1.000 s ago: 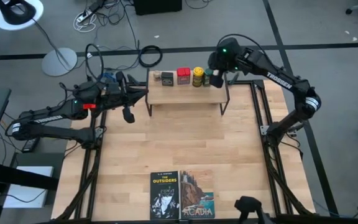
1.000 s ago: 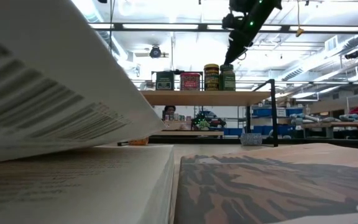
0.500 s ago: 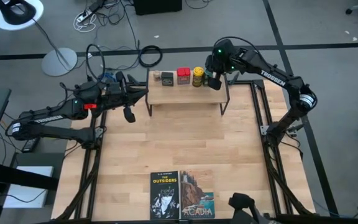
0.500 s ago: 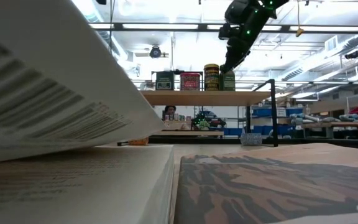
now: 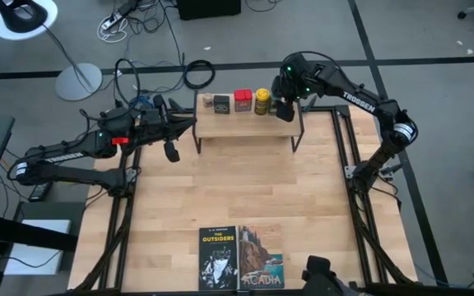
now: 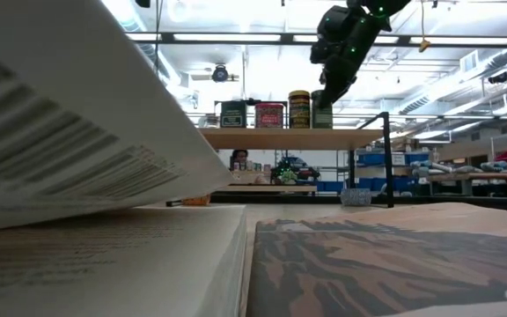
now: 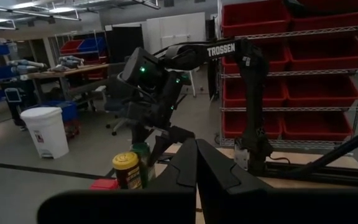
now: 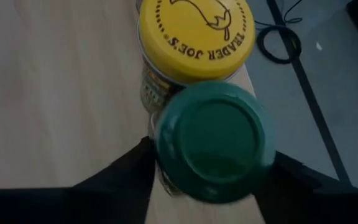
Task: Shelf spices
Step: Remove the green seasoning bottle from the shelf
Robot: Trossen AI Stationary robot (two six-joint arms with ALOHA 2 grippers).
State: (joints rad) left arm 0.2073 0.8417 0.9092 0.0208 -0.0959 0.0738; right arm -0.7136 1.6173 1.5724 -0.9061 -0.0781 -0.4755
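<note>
Right gripper (image 8: 207,186) straddles the green-lidded jar (image 8: 211,140) on the shelf (image 5: 245,123) — fingers spread either side, grip contact unclear. Jar touches the yellow-lidded jar (image 8: 194,37). Left gripper (image 5: 171,136) waits beside the shelf — fingers closed.

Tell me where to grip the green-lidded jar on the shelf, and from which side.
Probably from straight above, fingers on the jar's round sides just under the green lid. The green-lidded jar stands upright at the row's end, close against the yellow-lidded jar, so keep the fingers off that side. The right gripper hangs over it, fingers either side.
</note>
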